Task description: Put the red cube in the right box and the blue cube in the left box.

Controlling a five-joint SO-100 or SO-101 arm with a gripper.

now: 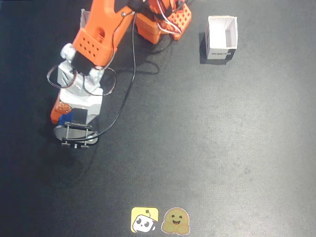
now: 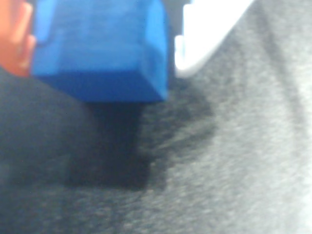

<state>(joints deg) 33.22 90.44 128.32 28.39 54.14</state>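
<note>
Two-finger gripper (image 2: pixel 100 44), orange finger (image 2: pixel 12 41) one side & white finger (image 2: pixel 204 34) the other, was clamped on small bright blue cube (image 2: pixel 97 46), held just above dark mat (image 1: pixel 207 148) at left in fixed view. White open box (image 1: pixel 221 37) sat well apart, upper right.

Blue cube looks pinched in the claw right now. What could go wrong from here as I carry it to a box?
1. The blue cube sits between an orange finger and a white finger, but a gap shows on the white side, so the grip may be loose and the cube could slip.
2. The white box is far across the table, a long carry.
3. The arm hides the area behind it in the fixed view, so any nearer box cannot be confirmed.
</note>
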